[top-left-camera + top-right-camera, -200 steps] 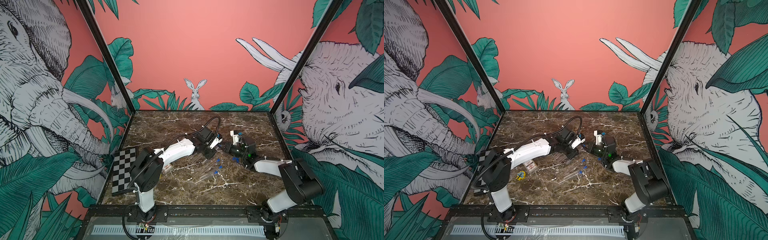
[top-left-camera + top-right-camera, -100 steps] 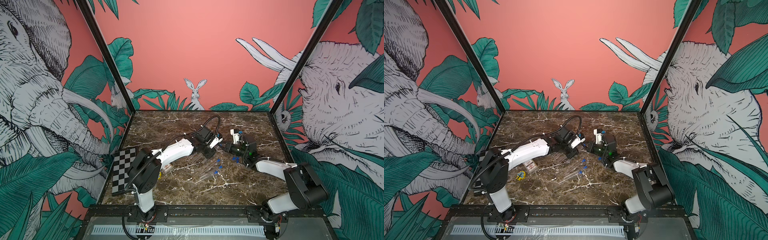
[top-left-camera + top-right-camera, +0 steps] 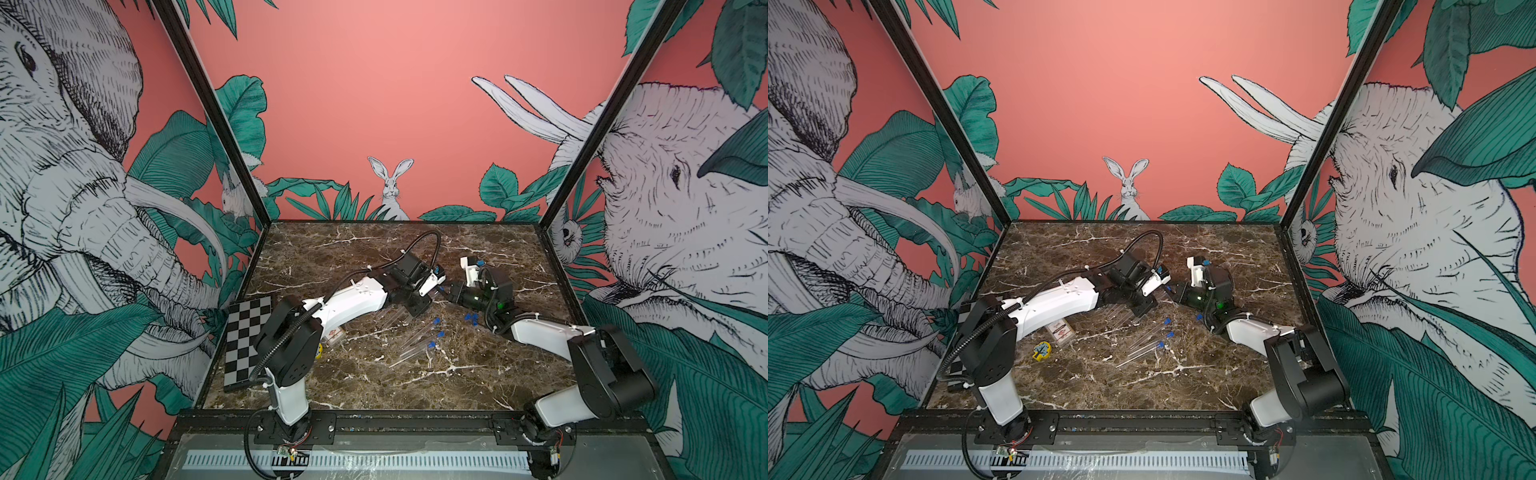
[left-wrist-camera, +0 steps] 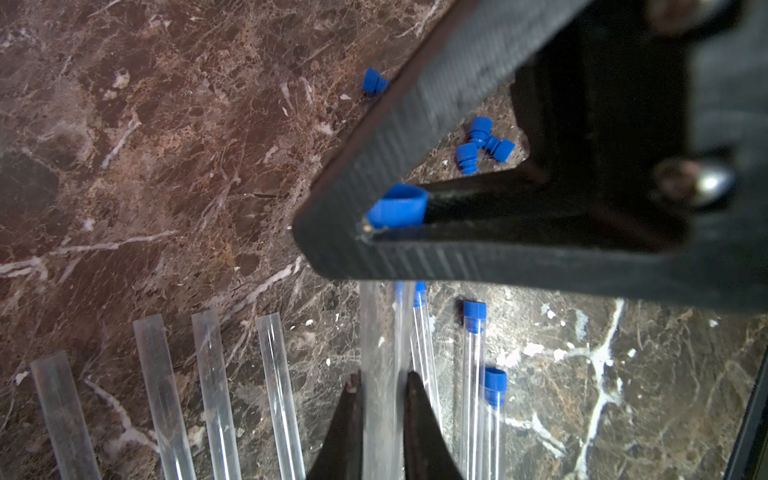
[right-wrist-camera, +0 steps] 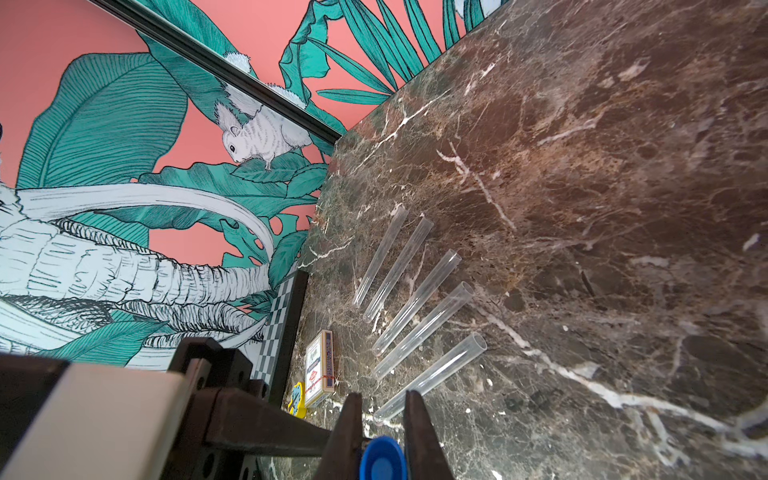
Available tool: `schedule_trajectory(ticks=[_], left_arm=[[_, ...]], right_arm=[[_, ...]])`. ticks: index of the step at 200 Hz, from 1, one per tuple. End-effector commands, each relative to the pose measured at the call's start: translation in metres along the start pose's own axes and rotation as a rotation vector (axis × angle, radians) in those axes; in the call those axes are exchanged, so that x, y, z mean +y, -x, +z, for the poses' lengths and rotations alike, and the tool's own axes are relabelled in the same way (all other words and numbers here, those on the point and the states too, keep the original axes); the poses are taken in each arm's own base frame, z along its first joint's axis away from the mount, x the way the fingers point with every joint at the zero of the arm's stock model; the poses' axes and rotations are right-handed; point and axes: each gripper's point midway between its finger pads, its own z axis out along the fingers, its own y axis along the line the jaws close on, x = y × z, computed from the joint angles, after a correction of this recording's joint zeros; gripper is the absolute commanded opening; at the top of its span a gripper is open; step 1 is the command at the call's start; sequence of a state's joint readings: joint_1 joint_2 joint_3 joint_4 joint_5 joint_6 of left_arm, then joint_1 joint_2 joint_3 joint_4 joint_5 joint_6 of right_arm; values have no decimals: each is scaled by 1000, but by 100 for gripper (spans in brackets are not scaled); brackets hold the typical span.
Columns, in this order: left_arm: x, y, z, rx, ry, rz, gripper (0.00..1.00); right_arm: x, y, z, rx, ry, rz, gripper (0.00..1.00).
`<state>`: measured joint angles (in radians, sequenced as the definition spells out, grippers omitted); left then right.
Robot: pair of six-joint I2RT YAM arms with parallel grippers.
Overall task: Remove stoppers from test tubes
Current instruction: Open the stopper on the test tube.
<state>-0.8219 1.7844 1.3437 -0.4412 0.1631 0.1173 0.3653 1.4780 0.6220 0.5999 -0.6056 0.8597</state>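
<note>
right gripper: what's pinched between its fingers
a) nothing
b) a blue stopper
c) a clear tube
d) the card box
b: the right wrist view shows a blue stopper clamped between the fingers of the right gripper, while it is the left gripper that holds the clear tube.

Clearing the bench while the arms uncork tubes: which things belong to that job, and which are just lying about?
Job: test tubes; blue stoppers; left claw, gripping the held tube; right claw, pinching the held stopper.
Lying about: card case; yellow trinket; checkerboard.
</note>
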Motion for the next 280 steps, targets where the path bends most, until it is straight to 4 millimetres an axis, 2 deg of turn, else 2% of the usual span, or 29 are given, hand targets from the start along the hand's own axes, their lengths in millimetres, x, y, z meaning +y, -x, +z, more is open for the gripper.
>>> schedule_trajectory(ticks=[1,98,137,152,216,251,280], left_arm=[[24,-48,-3,180,88,-45,6],[22,-50,-4,187,79,-42,6],[22,-49,-5,184,78,-38,6],[22,-48,-6,179,80,-38,6],[21,-50,-8,172,77,-37,6],[20,-49,-8,164,74,-34,6],[20,-51,-9,171,74,-31,6]], right_arm=[[24,50,-12,-157,41,-81,1],[29,61,-15,-190,62,-60,1],[28,61,-15,-187,45,-75,1],[22,56,-16,-169,13,-69,1],[32,65,-21,-212,56,-63,2],[30,66,-20,-219,60,-52,2],[21,61,-21,-182,-9,-83,2]])
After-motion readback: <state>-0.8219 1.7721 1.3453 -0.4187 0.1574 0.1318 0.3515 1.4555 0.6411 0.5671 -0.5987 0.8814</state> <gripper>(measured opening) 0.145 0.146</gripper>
